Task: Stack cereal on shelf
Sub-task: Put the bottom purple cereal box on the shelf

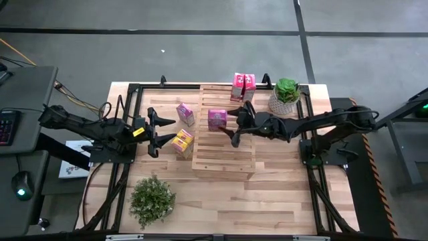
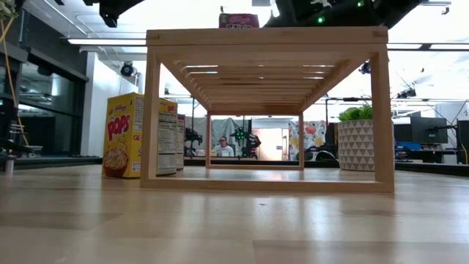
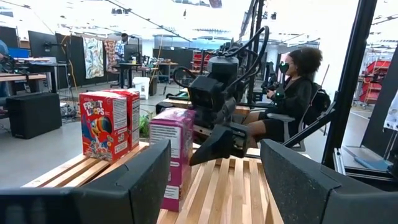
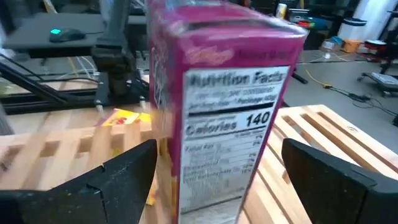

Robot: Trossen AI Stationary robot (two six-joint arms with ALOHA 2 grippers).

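Pink box on shelf: a magenta cereal box stands upright on the slatted top of the shelf, near its left edge; the right wrist view shows its nutrition panel.
Right gripper: the right gripper sits just beside that box, fingers spread to either side of it and released; in the right wrist view both fingers stand clear of the cardboard.
Paired boxes: two more pink boxes stand side by side at the shelf's far end.
Boxes on table: a pink box and a yellow box stand on the table, left of the shelf.
Left gripper: the left gripper hovers just left of those two boxes with its fingers apart, holding nothing.
Plants: a potted plant sits by the shelf's far right corner; a leafy one sits near the front left.
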